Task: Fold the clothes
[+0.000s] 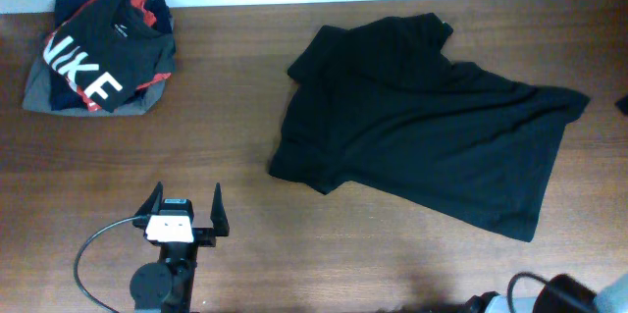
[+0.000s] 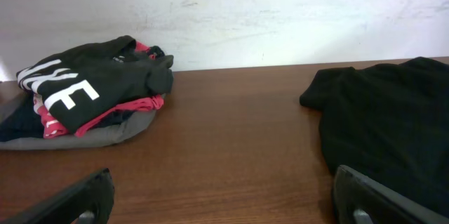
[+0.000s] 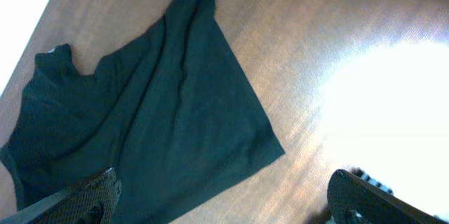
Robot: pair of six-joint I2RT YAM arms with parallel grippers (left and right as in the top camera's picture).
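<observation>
Black, soft fabric is what you are working with. From overhead, the T-shirt [image 1: 422, 127] lies spread on the wooden table [image 1: 245, 97], running from the centre out toward 3 o'clock. It is skewed and lightly rumpled, not squared up. Your left gripper [image 1: 184, 205] sits at 7 o'clock, fingers spread wide with nothing between them, well apart from the shirt. Only part of the right arm [image 1: 554, 298] shows at 5 o'clock, and its fingers are out of frame here. At 10 o'clock the NIKE garment [image 1: 98, 53] rests on a grey garment [image 1: 39, 97]; leave both alone.

In the left wrist view, the left gripper [image 2: 223, 182] is fully open and empty over bare wood. The T-shirt [image 2: 386, 126] is at 3 o'clock and the pile is at 9 o'clock.

In the right wrist view, the right gripper [image 3: 224, 185] is also wide open and holds nothing. The T-shirt [image 3: 140, 112] fills the frame from 9 to 12 o'clock, and its long straight edge faces you.

The step in hand looks like the first reach. I would have each arm take one corner of the same edge and pinch a single layer. Pull gently apart to flatten the wrinkles, then carry that edge across in one low, even sweep so the cloth does not bunch.

The count is one T-shirt to fold, one pile of at least two other garments, and two grippers with two fingers each.
</observation>
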